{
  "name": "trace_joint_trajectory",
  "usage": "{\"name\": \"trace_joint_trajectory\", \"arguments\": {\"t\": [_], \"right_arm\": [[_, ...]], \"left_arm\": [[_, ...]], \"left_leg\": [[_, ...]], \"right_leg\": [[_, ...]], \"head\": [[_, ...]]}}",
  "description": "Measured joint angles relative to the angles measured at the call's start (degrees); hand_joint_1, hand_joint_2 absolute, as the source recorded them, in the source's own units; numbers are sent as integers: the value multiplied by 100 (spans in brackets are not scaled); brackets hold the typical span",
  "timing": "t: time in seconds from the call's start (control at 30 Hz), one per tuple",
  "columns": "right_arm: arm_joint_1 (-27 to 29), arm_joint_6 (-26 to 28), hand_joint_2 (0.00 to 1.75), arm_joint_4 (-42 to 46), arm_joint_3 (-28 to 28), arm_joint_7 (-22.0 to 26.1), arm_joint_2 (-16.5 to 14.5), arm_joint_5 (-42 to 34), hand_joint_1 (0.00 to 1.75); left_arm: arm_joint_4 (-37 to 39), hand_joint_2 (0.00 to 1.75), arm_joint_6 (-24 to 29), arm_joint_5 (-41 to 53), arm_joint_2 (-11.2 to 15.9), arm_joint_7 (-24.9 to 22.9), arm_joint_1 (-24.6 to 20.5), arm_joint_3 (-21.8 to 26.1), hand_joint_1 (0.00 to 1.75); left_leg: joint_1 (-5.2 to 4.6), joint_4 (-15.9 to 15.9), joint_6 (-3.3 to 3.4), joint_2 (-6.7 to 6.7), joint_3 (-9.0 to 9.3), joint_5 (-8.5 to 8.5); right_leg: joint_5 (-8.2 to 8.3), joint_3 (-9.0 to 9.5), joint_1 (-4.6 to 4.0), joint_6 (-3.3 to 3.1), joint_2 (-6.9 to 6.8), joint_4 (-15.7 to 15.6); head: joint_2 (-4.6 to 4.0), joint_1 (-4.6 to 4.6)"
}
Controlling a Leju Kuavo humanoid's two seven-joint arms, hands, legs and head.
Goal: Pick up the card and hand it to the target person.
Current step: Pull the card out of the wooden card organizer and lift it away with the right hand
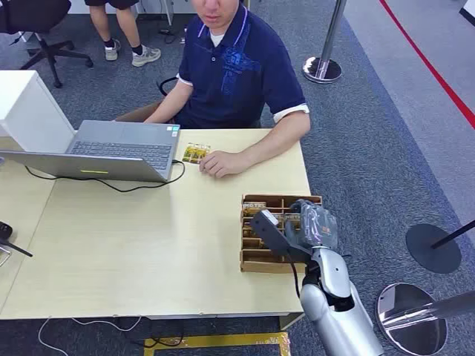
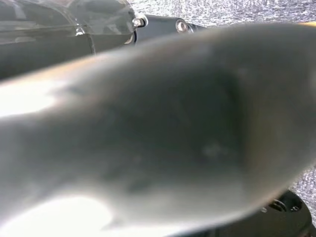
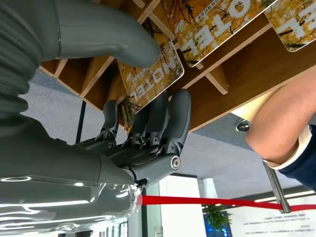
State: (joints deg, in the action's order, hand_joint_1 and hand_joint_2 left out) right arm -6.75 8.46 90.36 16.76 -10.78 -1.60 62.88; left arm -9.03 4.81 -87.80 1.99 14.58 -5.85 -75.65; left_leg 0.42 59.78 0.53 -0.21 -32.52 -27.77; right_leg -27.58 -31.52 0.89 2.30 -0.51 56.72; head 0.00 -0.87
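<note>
A wooden card box stands at the table's right edge, and my right hand is lowered over it. In the right wrist view the thumb presses one face of a yellow "HOTEL" card and the dark fingers press the other, so the card is pinched while it stands in its slot. More cards fill neighbouring slots. The person in a blue polo sits across the table, one hand resting by another card. A blurred grey shape hides my left hand's fingers in the left wrist view.
An open laptop with a black cable and a white box occupy the table's far left. Stanchion bases stand on the floor to my right, and another base is behind the person. A second person's legs are at the back left.
</note>
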Motion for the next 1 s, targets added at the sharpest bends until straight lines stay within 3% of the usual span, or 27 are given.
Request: {"name": "trace_joint_trajectory", "arguments": {"t": [1.0], "right_arm": [[0,30,175,121,0,14,18,-32,152]], "left_arm": [[0,175,0,-14,-2,2,1,0,0]], "left_leg": [[0,0,0,0,0,0]], "right_leg": [[0,0,0,0,0,0]], "head": [[0,0]]}}
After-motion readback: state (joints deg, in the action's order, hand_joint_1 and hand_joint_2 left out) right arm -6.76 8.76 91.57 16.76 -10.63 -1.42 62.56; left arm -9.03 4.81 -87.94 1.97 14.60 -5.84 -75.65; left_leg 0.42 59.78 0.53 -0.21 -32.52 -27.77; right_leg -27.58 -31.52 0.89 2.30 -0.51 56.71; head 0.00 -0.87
